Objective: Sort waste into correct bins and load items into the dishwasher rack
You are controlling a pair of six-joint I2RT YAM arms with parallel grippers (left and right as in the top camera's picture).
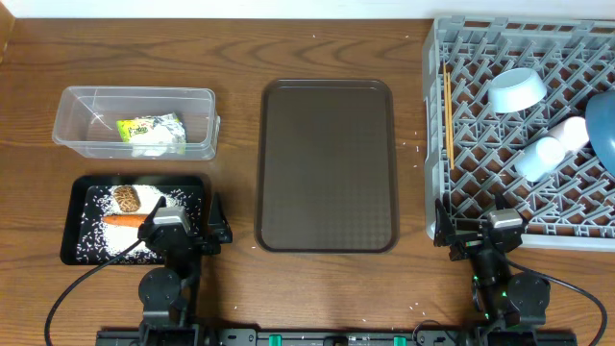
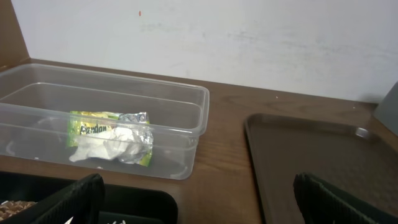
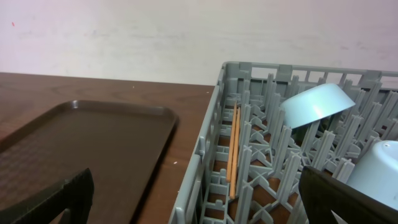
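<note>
The crumpled snack wrapper [image 1: 151, 134] [image 2: 112, 137] lies in the clear tub [image 1: 135, 93] [image 2: 186, 99]. An orange carrot [image 1: 123, 220], a brown food lump [image 1: 126, 199] and loose rice grains [image 1: 101, 238] sit in the black tray [image 1: 69, 221]. The grey rack [image 1: 500, 24] [image 3: 211, 143] holds the small light blue bowl [image 1: 516, 89] [image 3: 314, 104], a light blue cup [image 1: 538, 157], a whitish cup [image 1: 569, 133], the dark blue dish [image 1: 603, 135] and the chopsticks [image 1: 447, 111] [image 3: 233, 149]. My left gripper [image 1: 183, 229] [image 2: 202, 205] is open over the black tray's right end. My right gripper [image 1: 480, 235] [image 3: 199, 205] is open at the rack's near left corner. Both are empty.
A large brown serving tray [image 1: 327, 165] [image 2: 323, 155] [image 3: 81, 143] lies bare in the middle of the wooden table. A few stray white grains dot the wood between it and the rack. A pale wall stands behind the table.
</note>
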